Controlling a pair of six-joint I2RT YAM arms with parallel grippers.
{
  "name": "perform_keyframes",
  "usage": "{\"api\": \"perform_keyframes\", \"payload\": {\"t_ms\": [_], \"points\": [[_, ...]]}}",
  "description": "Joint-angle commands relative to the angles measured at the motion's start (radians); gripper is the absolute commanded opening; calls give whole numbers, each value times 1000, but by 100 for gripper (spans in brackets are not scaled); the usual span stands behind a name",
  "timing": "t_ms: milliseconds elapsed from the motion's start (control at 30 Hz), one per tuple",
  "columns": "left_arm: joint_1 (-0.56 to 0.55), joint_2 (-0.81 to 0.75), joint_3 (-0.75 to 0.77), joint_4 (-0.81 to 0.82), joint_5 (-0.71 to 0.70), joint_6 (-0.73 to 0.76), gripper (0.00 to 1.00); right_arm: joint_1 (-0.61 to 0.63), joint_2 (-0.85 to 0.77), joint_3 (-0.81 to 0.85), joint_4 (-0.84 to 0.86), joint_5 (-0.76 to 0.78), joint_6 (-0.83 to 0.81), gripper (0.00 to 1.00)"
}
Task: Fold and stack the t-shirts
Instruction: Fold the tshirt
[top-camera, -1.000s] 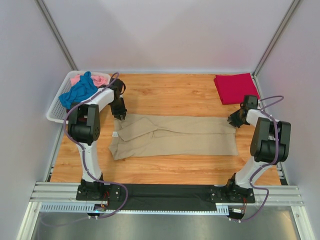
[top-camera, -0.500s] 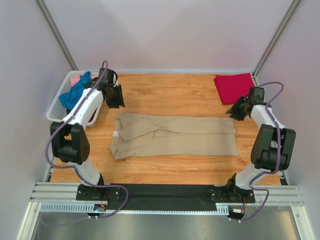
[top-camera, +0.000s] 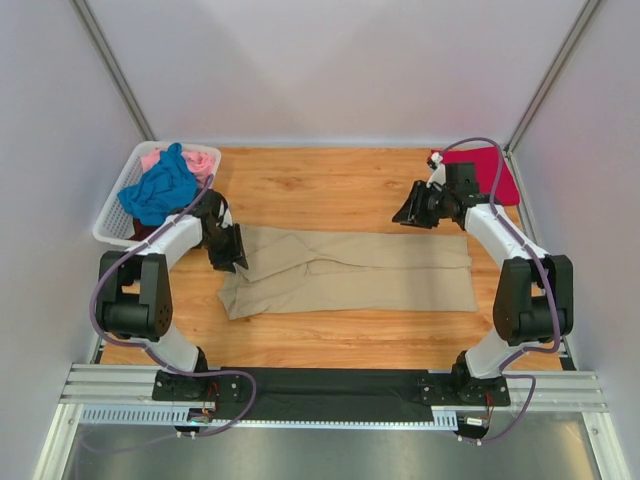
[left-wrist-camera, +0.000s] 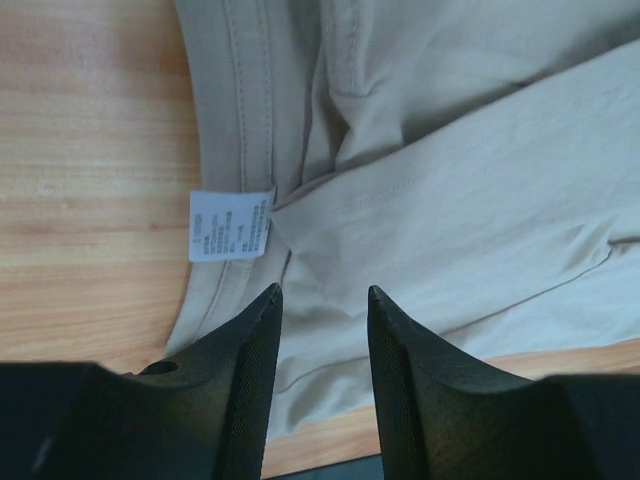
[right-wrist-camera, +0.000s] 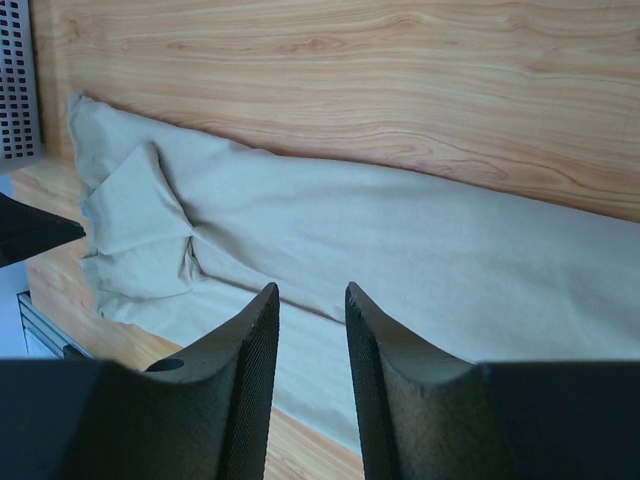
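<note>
The tan t-shirt (top-camera: 350, 270) lies folded into a long strip across the middle of the table. My left gripper (top-camera: 235, 260) is open and empty just above its left, collar end. In the left wrist view (left-wrist-camera: 322, 292) the white neck label (left-wrist-camera: 231, 225) shows ahead of the fingers. My right gripper (top-camera: 406, 214) is open and empty, raised over the strip's far edge, right of centre. The right wrist view (right-wrist-camera: 310, 290) looks along the tan cloth (right-wrist-camera: 420, 250). The folded red t-shirt (top-camera: 482, 172) lies at the back right. The blue t-shirt (top-camera: 158, 188) and pink t-shirt (top-camera: 200, 158) sit in the basket. A dark shirt is not clearly seen.
The white lattice basket (top-camera: 112, 232) stands at the back left, beside my left arm. A black strip (top-camera: 330, 385) runs along the near edge between the arm bases. Grey walls enclose the table on three sides.
My left gripper has come down from beside the basket to the shirt's collar end. My right gripper has swung left from the table's right edge to above the shirt's far edge.
</note>
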Motion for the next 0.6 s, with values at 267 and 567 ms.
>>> {"api": "perform_keyframes", "payload": {"t_ms": [267,567], "points": [[15,90,61,114,49,21,49,-8,-44,24,11,-25,-53,34],[15,52,87,34,-99,21,48,-9,-51,29,14,-27,-36,33]]}}
